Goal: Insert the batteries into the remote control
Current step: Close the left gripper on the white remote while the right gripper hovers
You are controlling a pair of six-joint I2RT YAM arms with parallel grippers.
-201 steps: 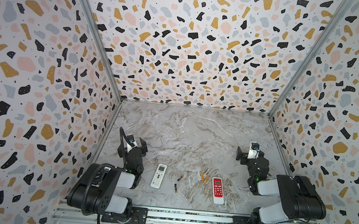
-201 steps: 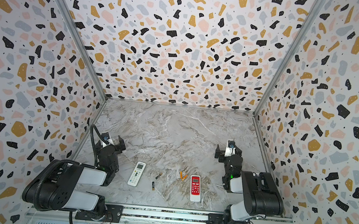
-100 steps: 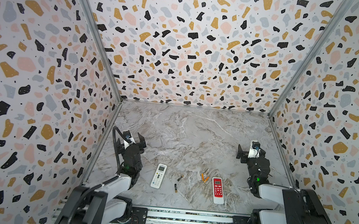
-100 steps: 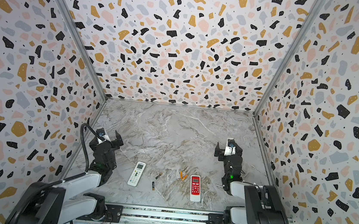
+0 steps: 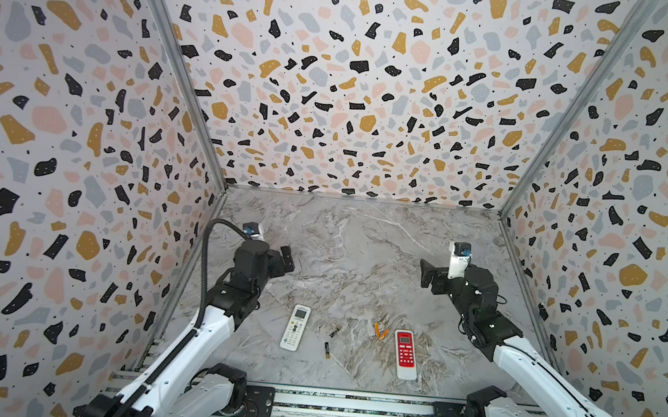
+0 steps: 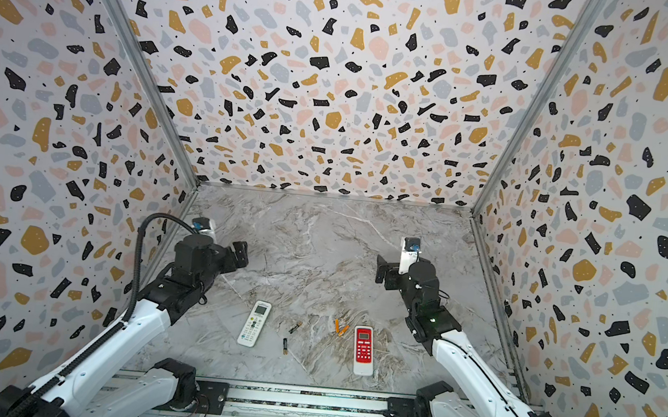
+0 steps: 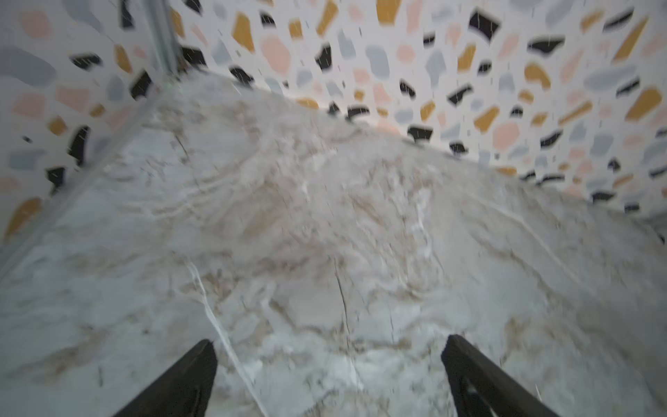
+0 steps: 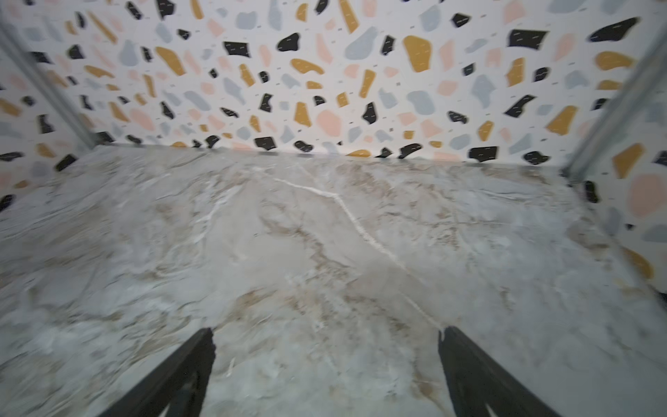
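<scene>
Altogether, six loose things lie on the marble tabletop (image 5: 361,254), all in the lower middle of both top views: two remotes and four batteries. The white remote (image 5: 295,327) lies left of centre and the red remote (image 5: 405,353) right of centre, both face up and well apart. The batteries lie on the tabletop between them. One black battery (image 5: 335,331) lies slanted, and the second black battery (image 5: 326,349) lies just below it in the frame, apart from it; both are nearer the white remote. The two orange batteries (image 5: 380,331) lie close together just left of the red remote's upper end.

Two arms rise from the rail at the bottom edge and reach up the frame, one on each side. The left gripper (image 7: 330,339) and right gripper (image 8: 325,329) hang higher in the frame than the remotes, turned inward toward the middle. Each wrist view shows its claw spread wide over bare marble, gripping nothing.
</scene>
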